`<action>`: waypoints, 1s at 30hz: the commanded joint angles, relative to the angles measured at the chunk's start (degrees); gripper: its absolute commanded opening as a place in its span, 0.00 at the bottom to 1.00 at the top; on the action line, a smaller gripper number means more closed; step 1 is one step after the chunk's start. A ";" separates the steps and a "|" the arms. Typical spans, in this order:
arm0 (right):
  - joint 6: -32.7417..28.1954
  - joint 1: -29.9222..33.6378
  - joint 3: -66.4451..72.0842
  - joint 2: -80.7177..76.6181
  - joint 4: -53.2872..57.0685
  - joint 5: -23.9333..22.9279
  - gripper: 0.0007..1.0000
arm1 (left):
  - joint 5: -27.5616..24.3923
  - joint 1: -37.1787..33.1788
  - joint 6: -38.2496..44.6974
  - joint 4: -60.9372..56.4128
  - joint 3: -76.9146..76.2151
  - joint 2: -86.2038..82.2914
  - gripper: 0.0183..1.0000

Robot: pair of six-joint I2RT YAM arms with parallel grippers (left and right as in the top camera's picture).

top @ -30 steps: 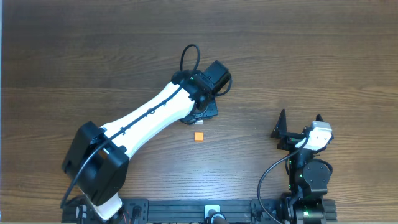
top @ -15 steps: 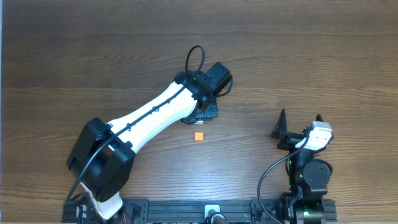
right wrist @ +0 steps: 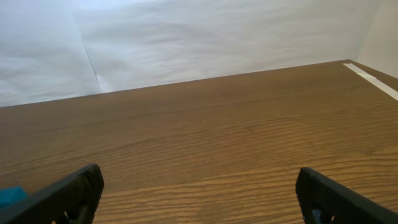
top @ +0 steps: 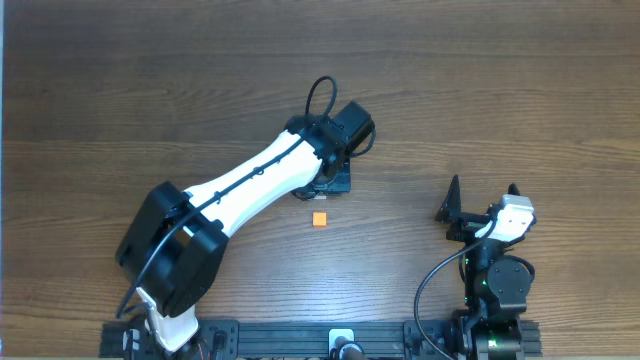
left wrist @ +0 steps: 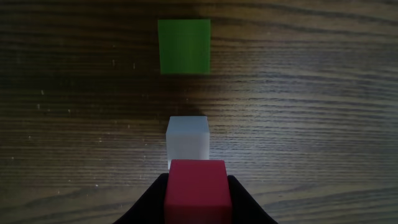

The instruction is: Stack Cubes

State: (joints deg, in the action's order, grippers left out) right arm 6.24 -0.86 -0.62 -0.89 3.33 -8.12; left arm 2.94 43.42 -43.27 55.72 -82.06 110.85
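Dark wood grain covers the table [top: 500, 80], whose far edge meets a white wall in the right wrist view. Near the middle of the top view, the left gripper [left wrist: 198, 182] pinches a red cube [left wrist: 197, 190] between its two black fingers. Just past it sits a white cube [left wrist: 187, 140], its near edge overlapped by the red one (whether they touch cannot be told). A green cube [left wrist: 184, 45] lies farther along the same line, apart from the white one, with plain wood stretching away on both sides of the row. An orange cube [top: 319, 220] rests alone, nearer the arm bases. The right gripper [top: 481, 196] sits close to its own base with its fingers spread wide, well apart from all the cubes.
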 commanded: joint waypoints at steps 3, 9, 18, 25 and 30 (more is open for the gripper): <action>0.55 -0.31 0.33 0.57 0.09 -0.57 0.99 | -0.94 -0.61 0.55 0.26 0.48 1.70 0.18; 0.55 -0.31 0.33 0.57 0.09 -0.57 0.99 | -2.27 -2.40 0.17 0.90 0.48 1.70 0.18; 0.55 -0.31 0.33 0.57 0.09 -0.57 0.99 | -3.37 -2.38 -1.09 0.85 0.48 2.36 0.18; 0.55 -0.31 0.33 0.57 0.09 -0.57 0.99 | -3.52 -2.23 -2.14 0.81 0.48 2.58 0.18; 0.55 -0.31 0.33 0.57 0.09 -0.57 0.99 | -3.52 -2.01 -2.19 0.44 0.48 3.21 0.18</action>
State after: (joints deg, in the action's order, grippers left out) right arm 6.24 -0.84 -0.62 -0.89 3.33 -8.12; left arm -0.08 41.23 -44.60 56.31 -82.06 112.99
